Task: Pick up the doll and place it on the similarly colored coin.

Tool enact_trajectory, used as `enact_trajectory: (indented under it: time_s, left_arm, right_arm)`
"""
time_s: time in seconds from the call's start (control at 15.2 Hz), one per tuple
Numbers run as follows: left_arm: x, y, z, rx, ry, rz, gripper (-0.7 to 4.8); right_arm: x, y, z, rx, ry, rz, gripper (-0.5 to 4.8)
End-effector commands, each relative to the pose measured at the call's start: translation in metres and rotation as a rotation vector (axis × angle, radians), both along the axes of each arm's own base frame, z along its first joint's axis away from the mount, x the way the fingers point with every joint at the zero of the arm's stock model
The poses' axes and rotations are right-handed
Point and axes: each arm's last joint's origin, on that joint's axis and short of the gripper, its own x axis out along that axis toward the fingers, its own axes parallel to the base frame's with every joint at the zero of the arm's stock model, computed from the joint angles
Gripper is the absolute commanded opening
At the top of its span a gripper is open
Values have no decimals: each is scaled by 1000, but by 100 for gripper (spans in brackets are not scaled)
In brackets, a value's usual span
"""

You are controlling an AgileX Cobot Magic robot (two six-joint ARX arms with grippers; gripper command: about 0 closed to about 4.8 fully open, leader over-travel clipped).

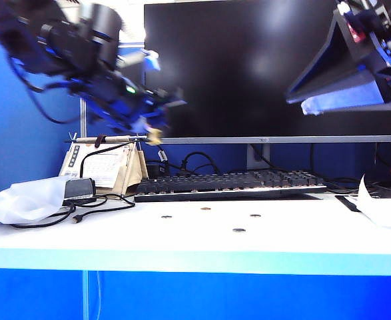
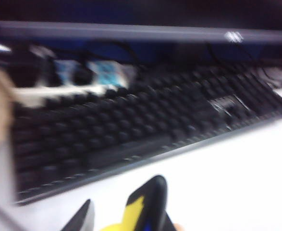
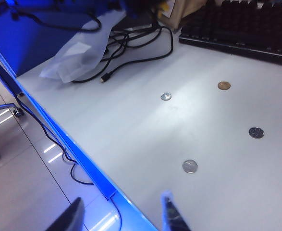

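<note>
The monitor (image 1: 268, 67) fills the back, with the keyboard (image 1: 232, 183) lying across the bench (image 1: 195, 243) below it. Four coins sit on the bench in front of the keyboard; the coppery coin (image 3: 223, 85) lies nearest the keyboard, and three grey coins (image 3: 189, 166) spread around it, all apart from one another.

The left gripper (image 1: 156, 137) hangs high over the left end of the keyboard, blurred; its jaws are closed on the doll (image 2: 124, 219), seen as a yellow patch between them in the left wrist view. The copper coin lies below it and toward the middle of the bench, so this arm is nearer. Which way the doll points, and its long axis, I cannot tell.

The right gripper (image 3: 124, 214) sits high on the right, jaws part open and empty, looking down on the coins.
</note>
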Motion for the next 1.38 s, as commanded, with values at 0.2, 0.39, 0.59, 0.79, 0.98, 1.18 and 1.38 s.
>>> enact_trajectory:
  time_s: [0.2, 0.39, 0.59, 0.79, 0.98, 1.18, 1.38]
  left_arm:
    - [30, -35, -13, -4, 3, -86, -5]
    - [44, -65, -29, 8, 27, -125, -5]
    - [52, -86, -47, -46, 65, -131, -5]
    - [57, -83, -65, -34, 94, -78, -6]
    - [59, -80, -71, -28, 105, -63, -5]
    - [58, -81, -80, -12, 135, -62, -5]
    - [57, -83, -86, -7, 140, -57, -6]
  right_arm:
    - [0, 1, 4, 25, -12, 2, 213]
    - [0, 1, 4, 28, -10, 7, 213]
    - [0, 1, 4, 27, -7, 7, 213]
    - [0, 1, 3, 22, 3, 7, 213]
    - [0, 1, 3, 22, 3, 7, 213]
    - [0, 1, 2, 22, 4, 7, 213]
    - [0, 1, 2, 21, 5, 6, 213]
